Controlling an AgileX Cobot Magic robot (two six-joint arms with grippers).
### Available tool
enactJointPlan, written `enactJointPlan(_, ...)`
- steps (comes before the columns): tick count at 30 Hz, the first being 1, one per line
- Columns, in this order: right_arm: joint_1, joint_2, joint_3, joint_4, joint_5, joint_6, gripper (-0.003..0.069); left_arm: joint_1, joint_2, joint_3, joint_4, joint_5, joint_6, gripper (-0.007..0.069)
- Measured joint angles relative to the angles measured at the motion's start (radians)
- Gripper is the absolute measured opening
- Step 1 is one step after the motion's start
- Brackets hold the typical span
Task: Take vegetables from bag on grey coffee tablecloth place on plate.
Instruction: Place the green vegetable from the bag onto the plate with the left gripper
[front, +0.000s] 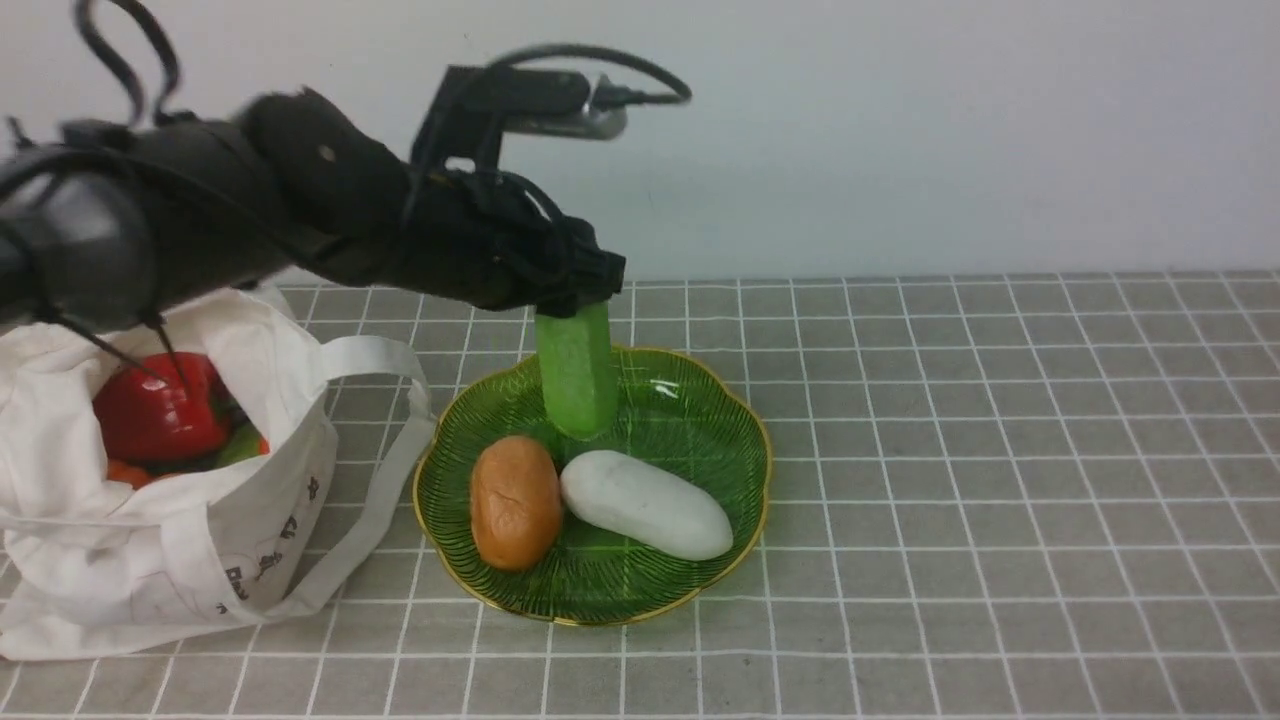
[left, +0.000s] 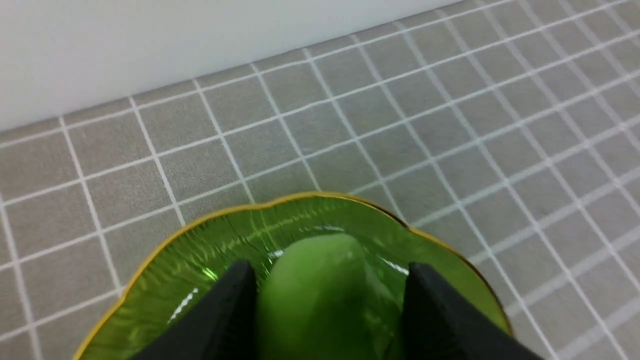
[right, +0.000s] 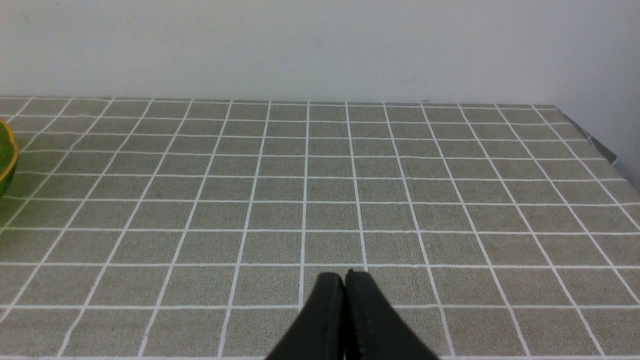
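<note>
My left gripper is shut on a light-green gourd and holds it upright over the far part of the green plate. In the left wrist view the gourd sits between the two black fingers above the plate. An orange-brown vegetable and a white oval one lie on the plate. The cream bag lies at the left with a red bell pepper and orange pieces inside. My right gripper is shut and empty over the grey tablecloth.
The bag's strap handle loops toward the plate's left rim. A white wall stands behind the table. The cloth's right edge shows in the right wrist view, with the plate's rim at its left border.
</note>
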Motion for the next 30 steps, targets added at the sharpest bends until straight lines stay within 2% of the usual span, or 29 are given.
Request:
enactJointPlan(4, 0.000, 0.000, 0.000, 0.000, -0.001, 0.000, -0.0013, -0.005, 0.088, 0.000, -0.061, -0.099, 0.001, 0.0335)
enactJointPlan(11, 0.000, 0.000, 0.000, 0.000, -0.001, 0.000, -0.0013, -0.005, 0.146, 0.000, -0.075, -0.171, 0.001, 0.0351)
enactJointPlan(17, 0.000, 0.000, 0.000, 0.000, -0.001, 0.000, -0.0013, -0.005, 0.176, 0.000, -0.076, -0.174, 0.028, 0.0445)
enactJointPlan(25, 0.000, 0.000, 0.000, 0.000, -0.001, 0.000, -0.0013, -0.005, 0.100, 0.000, -0.075, -0.138, 0.179, 0.0587)
enactJointPlan(29, 0.000, 0.000, 0.000, 0.000, -0.001, 0.000, -0.0013, 0.006, 0.018, 0.000, -0.074, -0.071, 0.182, 0.0565)
enactJointPlan(30, 0.000, 0.000, 0.000, 0.000, -0.001, 0.000, -0.0013, 0.018, -0.033, 0.000, -0.074, -0.031, 0.170, 0.0510)
